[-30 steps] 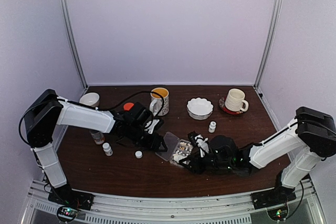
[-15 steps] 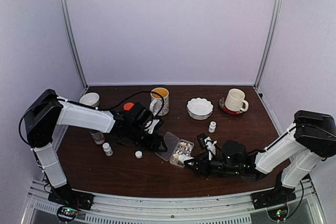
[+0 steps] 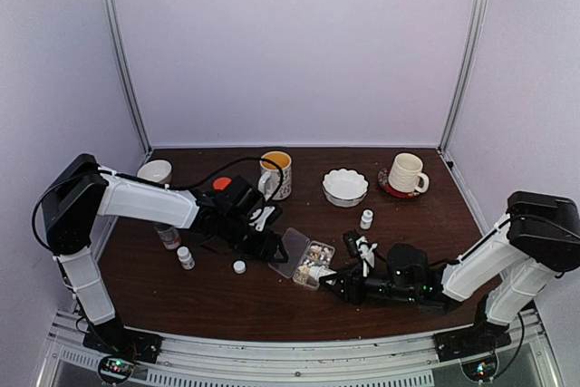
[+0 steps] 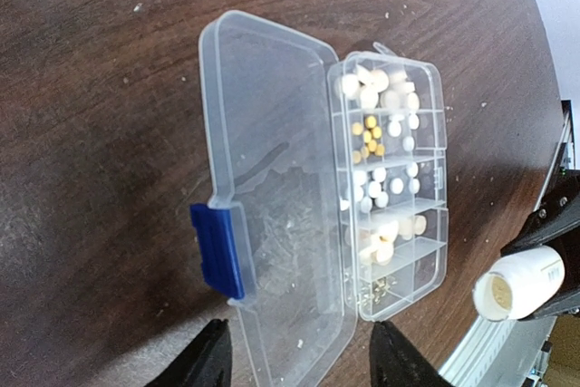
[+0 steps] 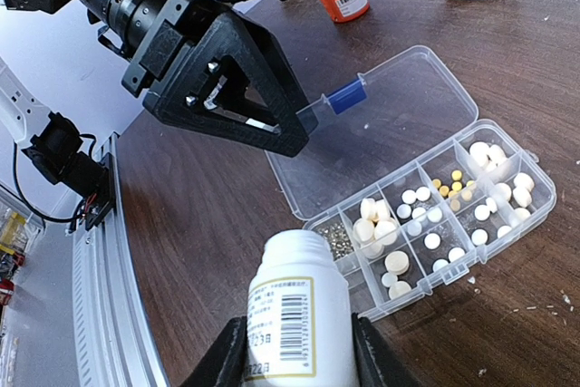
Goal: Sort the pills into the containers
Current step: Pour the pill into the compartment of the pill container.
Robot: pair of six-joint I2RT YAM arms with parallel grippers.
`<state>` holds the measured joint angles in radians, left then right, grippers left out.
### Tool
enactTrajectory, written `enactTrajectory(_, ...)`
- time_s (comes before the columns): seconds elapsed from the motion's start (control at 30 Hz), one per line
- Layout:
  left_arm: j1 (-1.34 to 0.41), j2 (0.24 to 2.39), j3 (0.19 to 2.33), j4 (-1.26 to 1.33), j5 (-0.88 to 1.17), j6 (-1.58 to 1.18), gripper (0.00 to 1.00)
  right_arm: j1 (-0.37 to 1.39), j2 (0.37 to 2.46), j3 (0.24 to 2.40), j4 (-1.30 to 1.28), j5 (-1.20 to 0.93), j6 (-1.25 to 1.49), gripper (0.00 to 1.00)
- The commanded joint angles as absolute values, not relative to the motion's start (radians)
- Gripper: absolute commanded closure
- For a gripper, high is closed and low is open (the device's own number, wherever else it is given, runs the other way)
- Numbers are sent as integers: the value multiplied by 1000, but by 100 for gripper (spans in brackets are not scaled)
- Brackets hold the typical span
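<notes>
left claw [image 4: 304, 362] spread, low astride lid [image 4: 263, 133] | right claw [image 5: 294, 355] gripping white bottle [image 5: 294, 301], forearm low

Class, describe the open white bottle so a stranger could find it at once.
Find the clear organizer box, lid open, on the dark table. At its pill-filled side, the right pincer grips a small white bottle. Unlike the two white bottles standing alone, this one is held, uncapped.
</notes>
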<state>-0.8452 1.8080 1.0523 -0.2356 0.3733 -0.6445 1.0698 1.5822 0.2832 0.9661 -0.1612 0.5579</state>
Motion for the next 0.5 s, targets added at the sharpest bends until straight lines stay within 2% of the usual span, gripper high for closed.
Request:
enactTrajectory(0.0,-842,1796,1069,-225,361,-627,45,1065,1592,289,938,-176,571,100)
enactTrajectory(0.47,-842,1801,1074,-218,370,-623,45,1066,1571,330,792,-168,555,100)
